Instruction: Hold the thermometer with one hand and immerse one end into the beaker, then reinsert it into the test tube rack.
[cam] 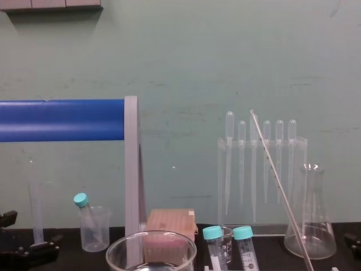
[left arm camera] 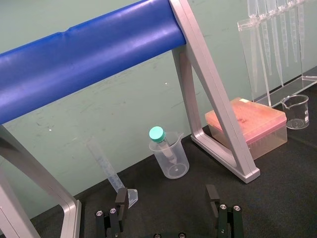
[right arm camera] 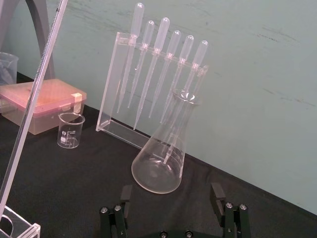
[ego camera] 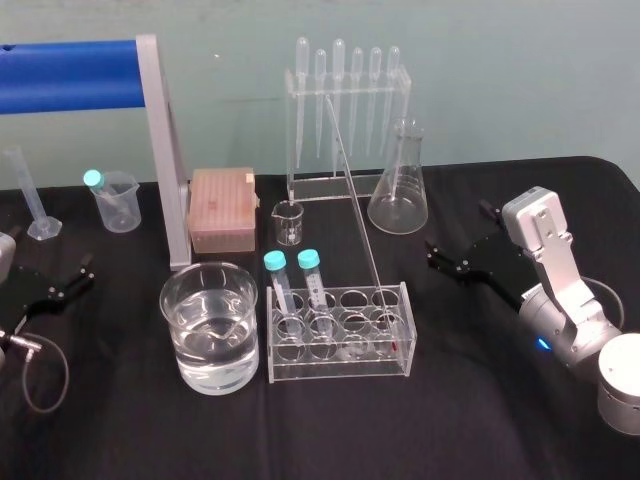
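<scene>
Head view, nearest first: on the black desk (ego camera: 470, 420) the left gripper (left arm camera: 167, 193) rests at the lower left and the right gripper (right arm camera: 171, 188) at the lower right. Both have their jaws apart and empty. Mid-frame, the beaker (ego camera: 172, 320), part full of water, stands just left of the test tube rack (ego camera: 340, 368). The thermometer (ego camera: 360, 215) stands in a right-hand hole of the rack, leaning up-left toward the pipettes (ego camera: 345, 95) behind. It looks light, stiff, slick and brittle, so I'd pinch gently at mid-shaft, well above the rack.
</scene>
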